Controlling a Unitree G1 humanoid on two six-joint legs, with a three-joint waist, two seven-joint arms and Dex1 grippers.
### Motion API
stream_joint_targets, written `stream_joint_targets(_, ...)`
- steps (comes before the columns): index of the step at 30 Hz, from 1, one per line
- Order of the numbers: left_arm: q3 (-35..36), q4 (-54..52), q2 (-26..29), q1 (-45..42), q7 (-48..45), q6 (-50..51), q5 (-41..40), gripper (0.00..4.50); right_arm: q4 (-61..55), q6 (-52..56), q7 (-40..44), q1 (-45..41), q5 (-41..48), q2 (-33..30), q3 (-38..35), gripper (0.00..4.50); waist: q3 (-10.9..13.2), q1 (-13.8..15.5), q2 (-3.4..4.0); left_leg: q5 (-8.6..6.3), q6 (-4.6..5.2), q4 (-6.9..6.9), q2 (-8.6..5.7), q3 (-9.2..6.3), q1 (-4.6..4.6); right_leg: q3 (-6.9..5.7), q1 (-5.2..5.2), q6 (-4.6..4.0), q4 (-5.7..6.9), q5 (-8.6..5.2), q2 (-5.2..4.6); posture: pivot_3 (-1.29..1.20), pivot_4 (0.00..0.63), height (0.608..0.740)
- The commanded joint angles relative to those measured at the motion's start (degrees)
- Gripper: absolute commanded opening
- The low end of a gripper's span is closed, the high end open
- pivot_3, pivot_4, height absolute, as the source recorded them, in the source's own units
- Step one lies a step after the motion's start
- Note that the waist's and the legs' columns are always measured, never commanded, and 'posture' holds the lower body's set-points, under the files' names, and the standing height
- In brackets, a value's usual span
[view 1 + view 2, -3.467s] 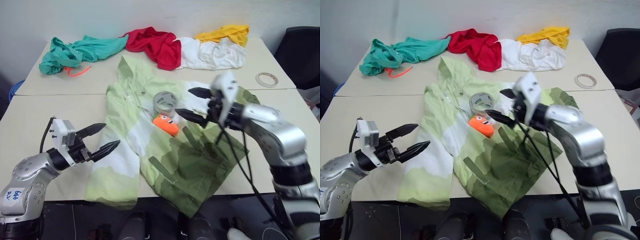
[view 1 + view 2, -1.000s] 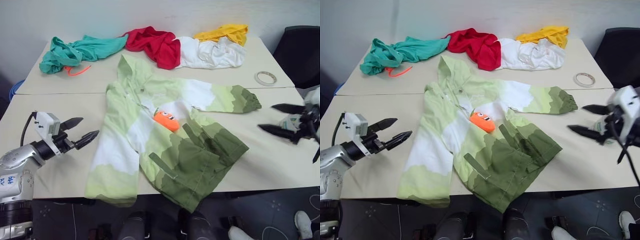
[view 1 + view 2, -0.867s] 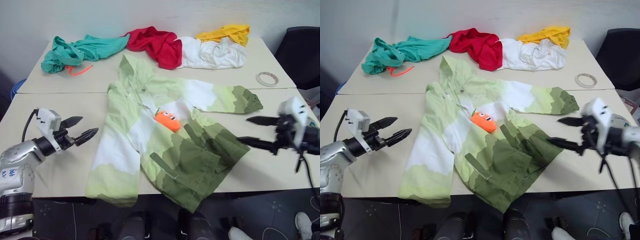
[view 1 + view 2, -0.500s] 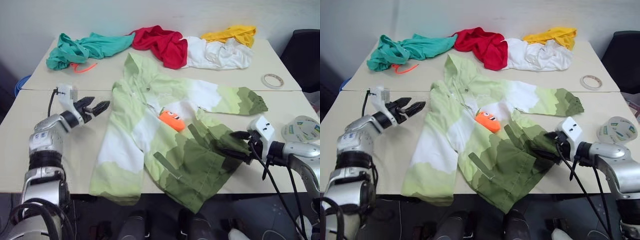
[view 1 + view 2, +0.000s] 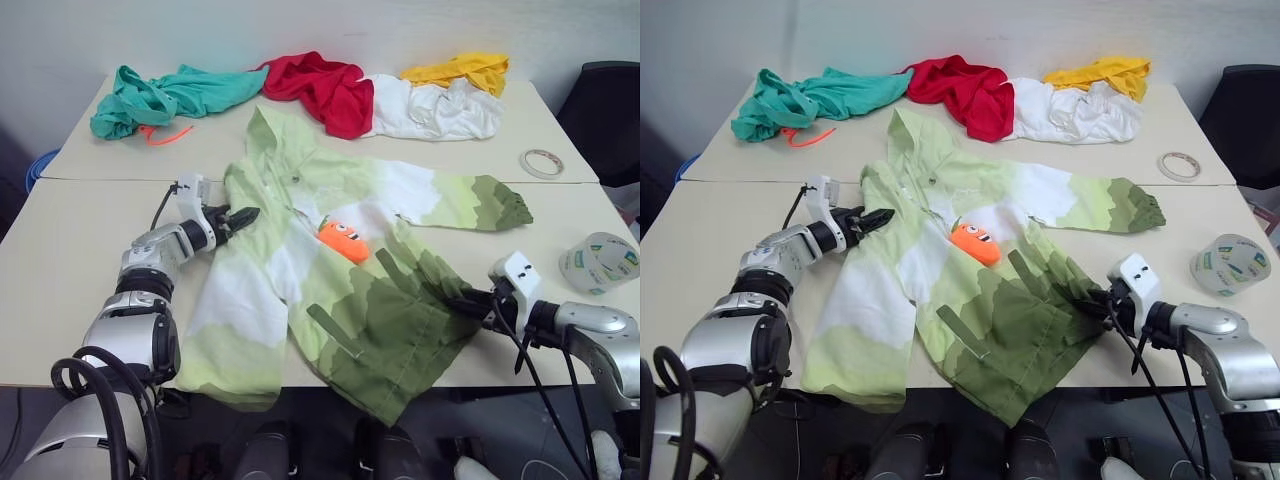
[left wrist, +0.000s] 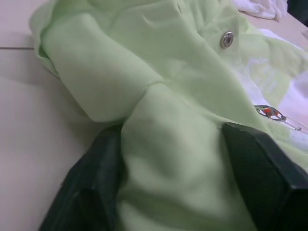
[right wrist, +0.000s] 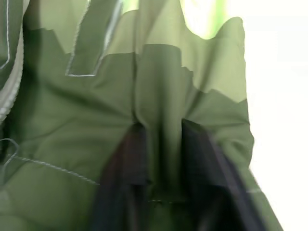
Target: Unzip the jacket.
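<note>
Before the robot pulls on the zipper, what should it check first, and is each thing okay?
1. Right gripper has hold of the jacket: ok, its fingers are pinched on a fold of dark olive cloth at the hem.
2. Left gripper has hold too: not ok, pale green cloth sits between its fingers but they are not pressed shut on it.
3. Zipper pull is held: not ok, it lies free beside the left gripper.
4. Nothing sits on the jacket: not ok, an orange toy lies on its front.
5. Tape roll is out of the way: ok, it is on the table off the jacket.
</note>
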Motion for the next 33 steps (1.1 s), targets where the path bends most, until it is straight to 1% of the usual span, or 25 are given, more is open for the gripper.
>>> stream_joint_targets(1, -0.6, -0.6, 0.3, 0.5, -2.8, 1.2, 1.0, 1.94, 1.1, -2.8, -2.6, 0.4, -3.6, -0.8, -1.2, 0.00, 0.0, 0.0, 0.00, 0.00, 0.00, 0.01, 0.00, 0.00, 0.00, 0.01, 0.00, 0.00, 0.00, 0.00, 0.00, 0.00, 0.150, 0.740)
stream_joint_targets(4, -0.5, -2.6, 0.8, 2.8, -5.0, 2.4, 0.7, 0.93, 2.8, -5.2, -3.5, -0.2, -6.0, -2.0, -1.5, 0.00, 0.0, -0.1, 0.00, 0.00, 0.00, 0.01, 0.00, 0.01, 0.01, 0.03, 0.00, 0.01, 0.02, 0.00, 0.00, 0.00, 0.150, 0.740)
stream_joint_targets(6, 0.2, -8.0, 1.4, 7.2, -7.2, 4.8, -1.0, 0.24, 4.5, -6.5, -3.6, -1.4, -7.5, -3.3, -1.7, 0.00, 0.0, -0.2, 0.00, 0.00, 0.00, 0.00, 0.00, 0.02, 0.03, 0.05, 0.00, 0.01, 0.03, 0.00, 0.00, 0.00, 0.150, 0.740)
stream_joint_targets(7, 0.6, -10.6, 1.5, 8.9, -7.6, 5.8, -1.7, 0.02, 4.9, -6.9, -3.5, -1.8, -7.9, -3.7, -1.7, 0.00, 0.0, -0.2, 0.00, 0.00, 0.00, 0.00, 0.00, 0.03, 0.04, 0.06, 0.00, 0.00, 0.03, 0.00, -0.01, 0.00, 0.150, 0.740)
stream_joint_targets(10, 2.7, -29.4, 1.5, 20.7, -6.5, 13.0, -6.3, 0.02, 7.3, -7.8, -4.4, -5.0, -9.3, -4.7, -1.9, 0.00, 0.0, -1.1, 0.04, -0.01, -0.01, -0.02, 0.02, 0.06, 0.09, 0.14, -0.01, 0.00, 0.05, 0.00, -0.02, 0.00, 0.150, 0.740)
stream_joint_targets(12, 5.2, -46.2, 1.5, 30.6, -4.0, 19.9, -11.2, 0.02, 10.5, -8.8, -5.6, -8.8, -11.0, -4.8, -1.4, 0.00, 0.0, -1.7, 0.06, -0.02, -0.04, -0.07, 0.07, 0.02, 0.13, 0.15, 0.00, 0.00, 0.05, 0.00, -0.02, 0.00, 0.150, 0.740)
stream_joint_targets(14, 8.1, -58.6, 1.0, 37.9, -1.1, 24.5, -15.5, 0.02, 14.4, -10.0, -7.4, -12.9, -13.1, -4.4, -0.4, 0.00, 0.0, -2.1, 0.08, -0.04, -0.08, -0.09, 0.10, 0.06, 0.17, 0.20, -0.01, 0.00, 0.05, 0.00, -0.04, 0.00, 0.150, 0.740)
stream_joint_targets(18, 13.7, -75.9, -1.4, 48.9, 6.2, 29.5, -22.3, 0.02, 24.9, -10.8, -13.5, -23.8, -18.2, -1.8, 3.1, 0.00, 0.0, -2.5, 0.08, -0.04, -0.11, -0.05, 0.14, 0.00, 0.15, 0.28, 0.01, -0.01, 0.04, 0.00, -0.32, 0.00, 0.150, 0.740)
stream_joint_targets(21, 17.9, -86.8, -5.1, 57.0, 11.5, 30.7, -27.4, 0.02, 32.1, -11.9, -16.4, -32.6, -20.9, 1.9, 6.2, 0.00, 0.0, -2.4, 0.08, -0.04, -0.12, -0.01, 0.14, -0.03, 0.14, 0.62, 0.03, -0.02, 0.03, -0.01, -0.34, 0.00, 0.150, 0.740)
stream_joint_targets(24, 19.3, -94.9, -9.7, 64.3, 15.6, 28.1, -29.7, 0.02, 38.6, -14.6, -17.3, -39.4, -22.8, 5.3, 8.8, 0.00, 0.0, -2.7, 0.10, -0.06, -0.14, -0.09, 0.12, 0.00, 0.12, 0.69, 0.00, -0.02, -0.05, -0.01, -0.32, 0.00, 0.150, 0.740)
stream_joint_targets(27, 19.2, -99.9, -13.7, 69.5, 17.9, 24.3, -30.3, 0.02, 43.7, -17.7, -18.9, -44.1, -24.1, 7.9, 10.1, 0.00, 0.0, -2.1, 0.10, -0.06, -0.14, -0.08, 0.12, -0.04, 0.05, 0.65, -0.01, -0.04, -0.09, -0.02, -0.25, 0.00, 0.150, 0.740)
stream_joint_targets(29, 18.7, -103.6, -17.6, 74.1, 19.0, 20.4, -30.6, 0.02, 47.8, -20.6, -20.1, -47.6, -25.1, 9.6, 10.7, 0.00, 0.0, -2.0, 0.10, -0.07, -0.12, -0.04, 0.10, 0.02, 0.04, 0.69, 0.00, -0.04, -0.09, -0.01, -0.25, 0.00, 0.150, 0.740)
stream_joint_targets(33, 16.4, -108.6, -22.4, 82.8, 19.0, 13.7, -28.5, 0.02, 52.9, -24.2, -18.9, -50.8, -26.3, 10.2, 11.4, 0.00, 0.0, -1.5, 0.10, -0.08, -0.10, -0.03, 0.11, 0.02, 0.03, 0.71, -0.01, -0.04, -0.14, -0.01, -0.27, 0.00, 0.150, 0.740)
